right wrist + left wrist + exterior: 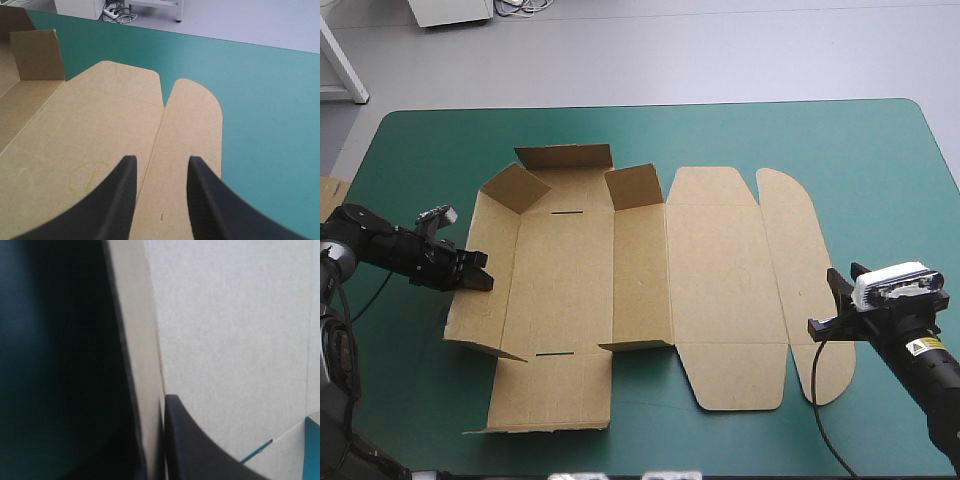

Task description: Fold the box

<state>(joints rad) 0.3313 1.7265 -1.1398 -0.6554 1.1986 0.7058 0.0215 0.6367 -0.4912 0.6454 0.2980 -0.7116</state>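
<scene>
The brown box (720, 270) lies as a cut sheet in the middle of the teal-green table, lid panel and rounded flap flat to the right. Its left wall and two back corner flaps stand partly raised. My left gripper (475, 272) is at the left wall's outer edge. In the left wrist view the gripper (152, 405) is shut on that wall of the box (240, 340), one black finger (190, 450) pressed on its inner face. My right gripper (828, 305) stands open at the lid's right side. In the right wrist view the gripper (162, 160) hovers over the crease of the box (90, 135) with nothing between its fingers.
An edge of more brown board (330, 195) shows at the table's left edge. Bare teal-green cover (880, 180) lies to the right of the box and along the far side. The box's front flap reaches close to the table's near edge.
</scene>
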